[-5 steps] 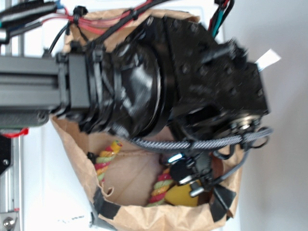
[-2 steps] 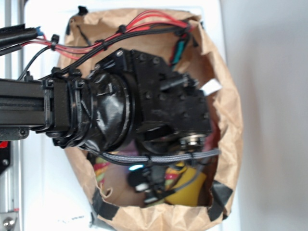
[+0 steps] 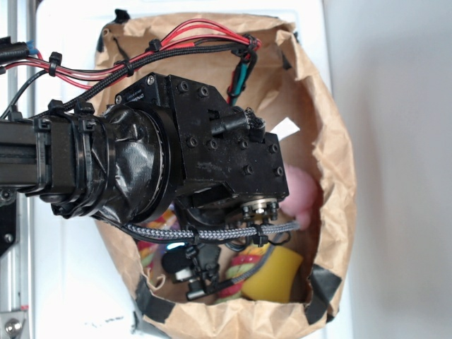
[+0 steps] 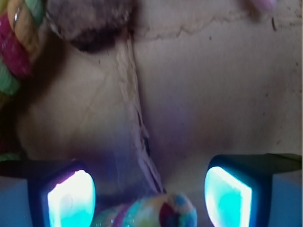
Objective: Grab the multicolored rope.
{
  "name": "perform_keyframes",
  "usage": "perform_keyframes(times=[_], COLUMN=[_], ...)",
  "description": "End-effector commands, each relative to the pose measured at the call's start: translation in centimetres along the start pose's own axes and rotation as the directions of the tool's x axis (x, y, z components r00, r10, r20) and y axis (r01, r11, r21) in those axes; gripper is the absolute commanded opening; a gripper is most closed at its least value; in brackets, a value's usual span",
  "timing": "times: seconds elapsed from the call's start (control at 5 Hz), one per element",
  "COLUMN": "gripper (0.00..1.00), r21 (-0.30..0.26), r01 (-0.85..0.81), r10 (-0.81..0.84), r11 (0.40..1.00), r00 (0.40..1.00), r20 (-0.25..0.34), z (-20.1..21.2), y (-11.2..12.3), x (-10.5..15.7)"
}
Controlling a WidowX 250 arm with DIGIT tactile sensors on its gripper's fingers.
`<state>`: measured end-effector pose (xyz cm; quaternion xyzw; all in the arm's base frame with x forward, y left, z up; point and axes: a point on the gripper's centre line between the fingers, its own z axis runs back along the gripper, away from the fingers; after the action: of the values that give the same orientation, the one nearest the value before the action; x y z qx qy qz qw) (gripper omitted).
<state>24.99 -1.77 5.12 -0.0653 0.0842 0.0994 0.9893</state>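
Observation:
The multicolored rope [image 3: 239, 270], twisted from red, yellow and green strands, lies on the floor of a brown paper bag [image 3: 332, 141]; another stretch shows at the left [image 3: 147, 248]. The black arm hides most of it. My gripper [image 3: 192, 274] reaches down into the bag beside the rope. In the wrist view the gripper [image 4: 149, 196] is open, its lit cyan fingers [image 4: 71, 201] far apart. A rounded multicolored rope end [image 4: 161, 212] lies between them at the bottom edge, touched by neither. More rope [image 4: 14, 42] curves at the top left.
A pink plush [image 3: 304, 192] and a yellow object [image 3: 277, 275] lie in the bag to the right of the gripper. A black-and-white braided cable sleeve [image 3: 212, 233] crosses above them. A brown fuzzy thing [image 4: 90, 19] lies ahead on the bag floor. The bag walls close in all round.
The arm has moved left and lower into the bag. The pink plush is now uncovered at the right. The gripper has shifted left along the bag floor.

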Motion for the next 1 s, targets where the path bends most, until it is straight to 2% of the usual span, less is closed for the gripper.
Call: perform_keyframes(times=[0.0,0.2,0.4,0.6,0.8], gripper=[1.00,1.00,1.00,1.00,1.00], r21=[-0.027,-0.041,-0.093,-0.152,-0.123], r01=[-0.062,-0.185,-0.358,-0.445,-0.563], r10=[0.063,0.185,0.359,0.451,0.569], r11=[0.998,0.982,0.929,0.883,0.817], r00=[0.997,0.983,0.933,0.892,0.822], r20=[0.035,0.007,-0.001,0.006,0.017], z=[2.5,2.4,2.5,2.9,3.0], y=[-0.1,-0.6,-0.9,-1.2,-1.5], x=[-0.8,-0.6,-0.1,0.5,0.9])
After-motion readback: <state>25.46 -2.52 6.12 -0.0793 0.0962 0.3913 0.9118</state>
